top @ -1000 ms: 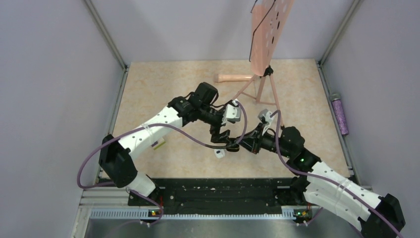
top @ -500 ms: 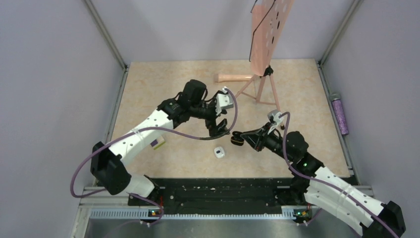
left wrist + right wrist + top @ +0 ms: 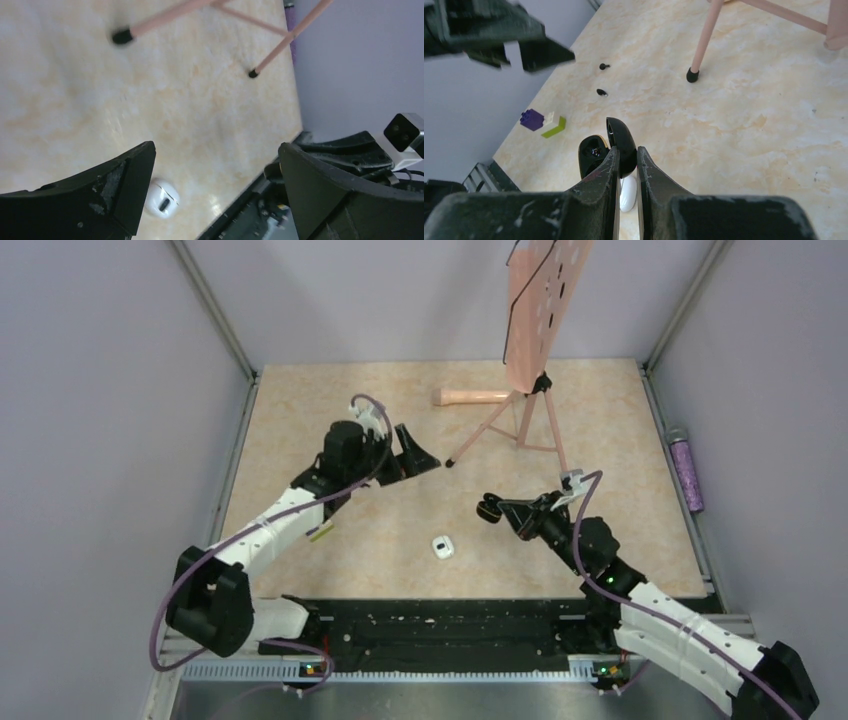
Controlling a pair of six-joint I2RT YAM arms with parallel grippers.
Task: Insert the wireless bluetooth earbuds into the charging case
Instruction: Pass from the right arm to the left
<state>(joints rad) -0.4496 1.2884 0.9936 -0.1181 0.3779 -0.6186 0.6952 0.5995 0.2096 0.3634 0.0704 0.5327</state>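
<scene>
Beige marbled desk (image 3: 300,410). Right claw (image 3: 626,150) clamped on glossy black open charging case (image 3: 620,137), lower centre of wrist view. Two tiny black stubby earbuds (image 3: 601,92) loose on desk, upper left, well apart from case. Left claw (image 3: 216,150) gaping, empty. Risk: buds skid from fingertips; case twists in pinch.

A beige marbled table (image 3: 620,440) carries two black earbuds (image 3: 602,92), a purple-and-yellow block (image 3: 320,531), a small white oval object (image 3: 443,547) and a pink tripod (image 3: 520,425).
</scene>
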